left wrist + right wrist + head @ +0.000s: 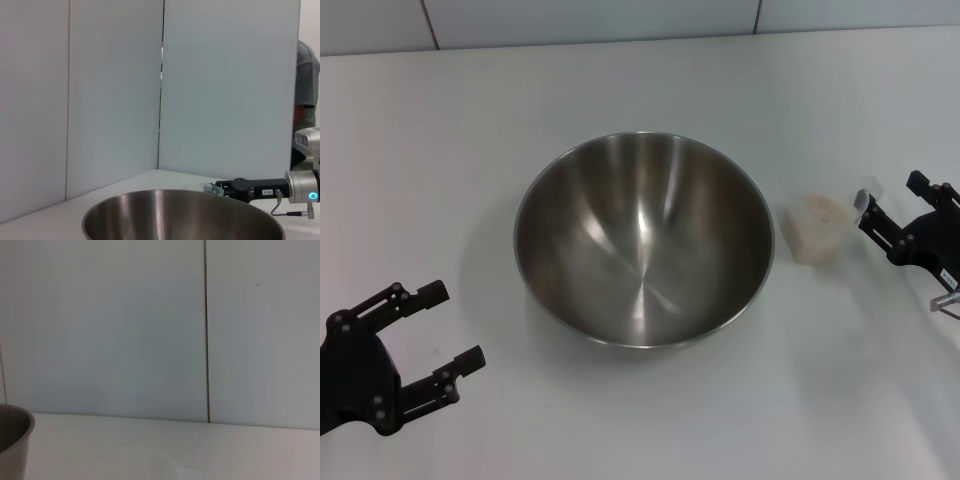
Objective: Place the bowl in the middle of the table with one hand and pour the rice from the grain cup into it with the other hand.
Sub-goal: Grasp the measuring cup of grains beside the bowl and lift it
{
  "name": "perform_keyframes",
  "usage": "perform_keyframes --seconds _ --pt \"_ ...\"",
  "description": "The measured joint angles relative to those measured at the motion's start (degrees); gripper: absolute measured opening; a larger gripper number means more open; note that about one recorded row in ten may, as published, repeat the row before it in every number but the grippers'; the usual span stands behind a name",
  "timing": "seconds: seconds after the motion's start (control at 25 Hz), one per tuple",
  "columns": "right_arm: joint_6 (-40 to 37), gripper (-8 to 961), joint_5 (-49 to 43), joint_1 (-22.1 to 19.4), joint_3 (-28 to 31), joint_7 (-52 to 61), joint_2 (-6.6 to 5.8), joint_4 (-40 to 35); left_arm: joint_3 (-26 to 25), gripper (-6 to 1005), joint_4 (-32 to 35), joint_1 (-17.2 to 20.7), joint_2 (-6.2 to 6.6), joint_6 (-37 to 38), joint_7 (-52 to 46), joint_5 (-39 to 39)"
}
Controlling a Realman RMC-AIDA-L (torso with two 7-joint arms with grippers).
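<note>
Beside the grain cup (817, 228), right end effector (883, 203) spread; left end effector (442, 328) spread, raised by the bowl (643, 240).

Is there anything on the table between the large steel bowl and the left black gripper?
No. In the head view, only bare white table separates the large round stainless-steel bowl from the open left black gripper.
</note>
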Motion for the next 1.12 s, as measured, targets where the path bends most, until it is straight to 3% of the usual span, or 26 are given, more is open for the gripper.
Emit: perform_keyframes --seconds 1.12 --pt "0.72 701 -0.26 1.61 0.86 -0.39 0.13 0.09 -0.76 771 0.08 -0.31 -0.06 0.64 0.05 0.0"
